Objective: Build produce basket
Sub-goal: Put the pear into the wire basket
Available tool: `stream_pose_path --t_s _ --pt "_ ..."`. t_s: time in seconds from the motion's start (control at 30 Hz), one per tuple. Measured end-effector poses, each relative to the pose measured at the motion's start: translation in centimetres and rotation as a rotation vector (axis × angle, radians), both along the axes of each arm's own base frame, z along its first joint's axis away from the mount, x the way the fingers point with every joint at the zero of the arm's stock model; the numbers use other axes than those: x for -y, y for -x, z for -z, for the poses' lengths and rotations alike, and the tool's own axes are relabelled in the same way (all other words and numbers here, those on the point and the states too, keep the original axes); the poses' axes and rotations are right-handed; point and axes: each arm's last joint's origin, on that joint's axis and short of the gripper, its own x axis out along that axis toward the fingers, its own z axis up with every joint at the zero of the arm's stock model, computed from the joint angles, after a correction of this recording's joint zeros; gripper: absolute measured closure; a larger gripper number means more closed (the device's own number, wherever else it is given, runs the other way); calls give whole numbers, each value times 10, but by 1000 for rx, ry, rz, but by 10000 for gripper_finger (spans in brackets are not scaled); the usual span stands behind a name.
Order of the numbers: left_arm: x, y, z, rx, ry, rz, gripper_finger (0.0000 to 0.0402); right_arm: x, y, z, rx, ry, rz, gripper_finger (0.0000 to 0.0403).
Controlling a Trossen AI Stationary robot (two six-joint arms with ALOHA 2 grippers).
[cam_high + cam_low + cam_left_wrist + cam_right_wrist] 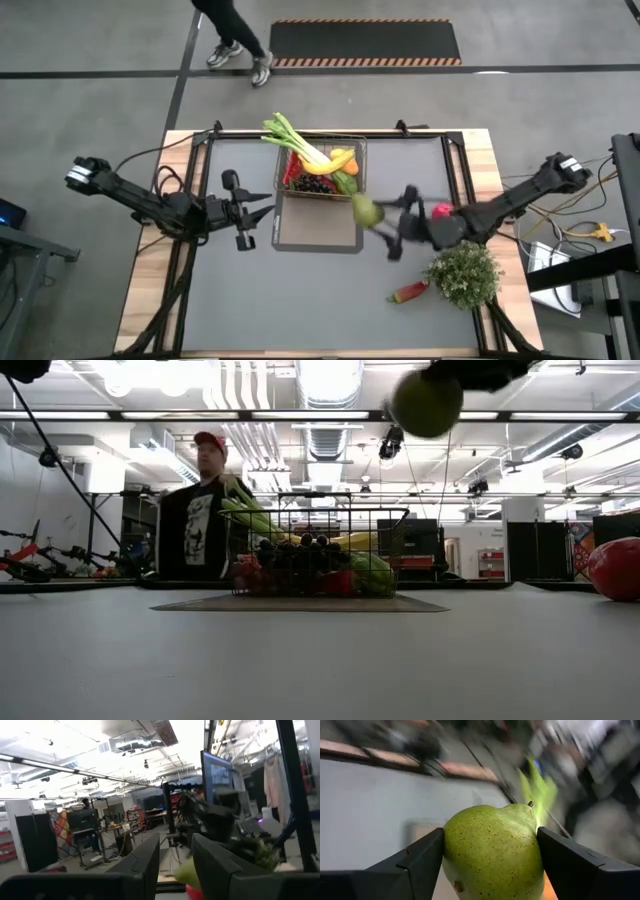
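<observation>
While clamped on the green pear (492, 852), right fingers (490, 865) hang above the counter (300, 300), beside the wire basket (357, 150) holding leek (295, 140), banana (340, 160), grapes (315, 184). Left fingers (175, 865) narrowly parted, gripping nothing, left of the mat (320, 232).

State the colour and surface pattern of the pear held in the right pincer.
Yellow-green with fine dark speckles: the green speckled pear, clearest in the right wrist view.

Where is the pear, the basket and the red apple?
pear (492, 852): right wrist view, middle of its green skin.
basket (395, 512): low view, top right corner of its wire rim.
red apple (615, 568): low view, middle of its red side.
</observation>
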Motion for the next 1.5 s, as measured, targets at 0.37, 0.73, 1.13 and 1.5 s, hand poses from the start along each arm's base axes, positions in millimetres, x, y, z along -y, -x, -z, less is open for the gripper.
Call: stream_pose_path --t_s 0.37,0.73,1.13,1.5 --pt "15 -33 18 113 174 186 304 -18 0 45 467 261 -399 121" --pt "37 -95 36 167 240 234 251 -25 -13 58 474 365 -427 125" --pt "34 -159 53 155 353 205 142 -25 -13 59 465 370 -429 124" --pt "33 -178 69 117 343 297 169 -25 -13 60 461 368 -428 123"
